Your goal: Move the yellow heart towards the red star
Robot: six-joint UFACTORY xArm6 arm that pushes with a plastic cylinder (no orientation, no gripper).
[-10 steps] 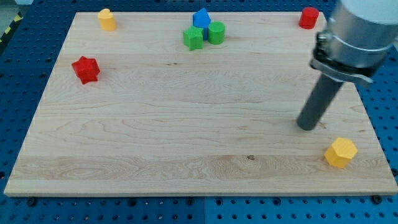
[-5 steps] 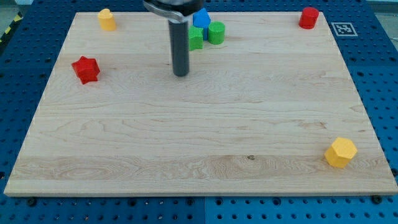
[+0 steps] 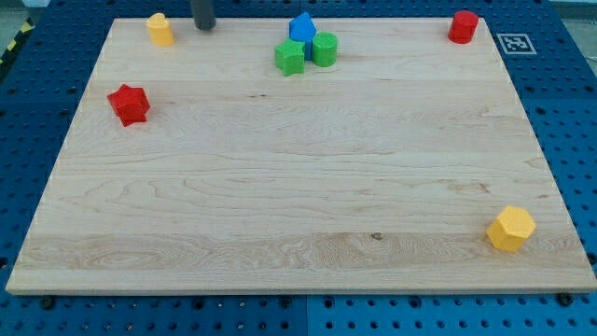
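Observation:
The yellow heart sits at the top left corner of the wooden board. The red star lies below it, near the board's left edge. My tip rests at the board's top edge, a short way to the right of the yellow heart and apart from it. Only the lowest part of the rod shows; the rest is cut off by the view's top.
A blue block, a green star-like block and a green cylinder cluster at top centre. A red cylinder stands at the top right. A yellow hexagon lies at the bottom right.
My tip has swept from the right side of the board across the middle up to the top edge beside the yellow heart. No block has moved.

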